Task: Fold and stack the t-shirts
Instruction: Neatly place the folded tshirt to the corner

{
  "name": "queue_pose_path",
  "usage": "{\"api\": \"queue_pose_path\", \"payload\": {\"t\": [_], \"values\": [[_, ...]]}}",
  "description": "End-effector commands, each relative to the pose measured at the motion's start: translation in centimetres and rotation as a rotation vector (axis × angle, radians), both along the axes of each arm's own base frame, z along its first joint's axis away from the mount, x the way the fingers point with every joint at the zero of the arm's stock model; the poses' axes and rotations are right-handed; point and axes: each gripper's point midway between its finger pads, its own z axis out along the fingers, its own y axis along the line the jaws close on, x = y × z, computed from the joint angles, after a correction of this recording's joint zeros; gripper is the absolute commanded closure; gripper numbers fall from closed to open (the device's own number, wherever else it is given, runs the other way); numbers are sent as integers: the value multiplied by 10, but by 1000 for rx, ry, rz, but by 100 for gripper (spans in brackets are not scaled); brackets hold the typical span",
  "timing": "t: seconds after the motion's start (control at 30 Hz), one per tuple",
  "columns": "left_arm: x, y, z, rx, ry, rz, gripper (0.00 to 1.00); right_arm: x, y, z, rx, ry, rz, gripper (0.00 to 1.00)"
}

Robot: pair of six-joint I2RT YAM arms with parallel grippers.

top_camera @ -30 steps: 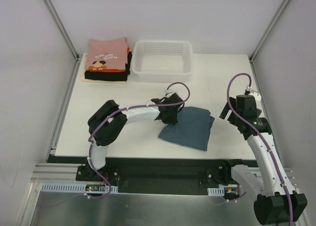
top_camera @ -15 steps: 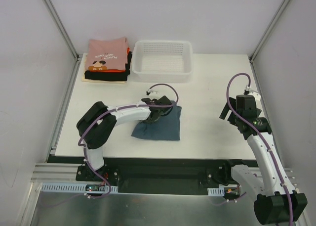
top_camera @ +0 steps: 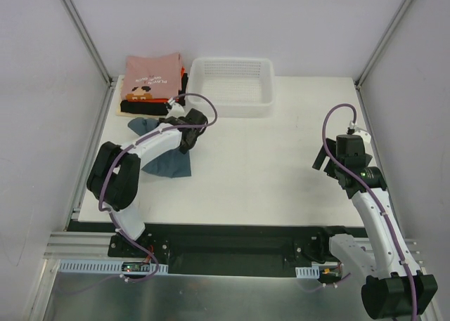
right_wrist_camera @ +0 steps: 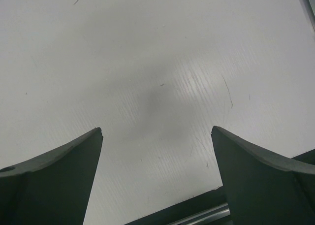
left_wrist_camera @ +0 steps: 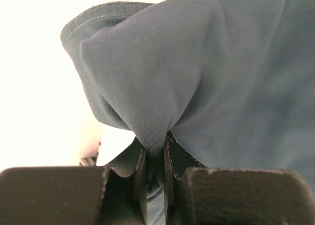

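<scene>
My left gripper is shut on a pinch of the slate blue-grey t-shirt and holds it at the table's left, just in front of the stack. In the left wrist view the cloth bunches into the closed fingers. The stack of folded t-shirts sits at the back left, pink printed one on top, orange-red, black and cream below. My right gripper is open and empty over bare table at the right; its fingers stand wide apart.
A white plastic mesh basket stands at the back centre, right of the stack. Metal frame posts rise at both back corners. The table's front edge shows in the right wrist view.
My left gripper has dragged the blue-grey t-shirt from the table's centre leftward and back toward the stack. The right arm has not moved.
</scene>
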Motion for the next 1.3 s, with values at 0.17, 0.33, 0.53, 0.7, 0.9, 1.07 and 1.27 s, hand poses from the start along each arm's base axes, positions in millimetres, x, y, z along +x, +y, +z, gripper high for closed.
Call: {"api": "queue_pose_path", "payload": {"t": [0.17,0.33,0.53,0.7,0.9,1.07,1.27], "values": [[66,16,85,-4,-133,-81,100,3,-2,7,-11,-32,4,3],[90,3,127,-54,-200,-238,100,4,-2,7,-12,-30,4,3],[104,0,175,-49,-253,-340,100,4,-3,3,-17,-11,4,3],[123,-2,218,-26,-314,-365,100,5,-1,0,-11,4,7,3],[151,-16,247,-5,-340,-436,100,5,-4,-2,-21,14,-1,3],[182,-35,261,2,-352,-521,100,6,-2,-6,-18,30,6,3],[220,-50,283,34,-406,-554,100,7,-2,-11,-25,62,4,3]]}}
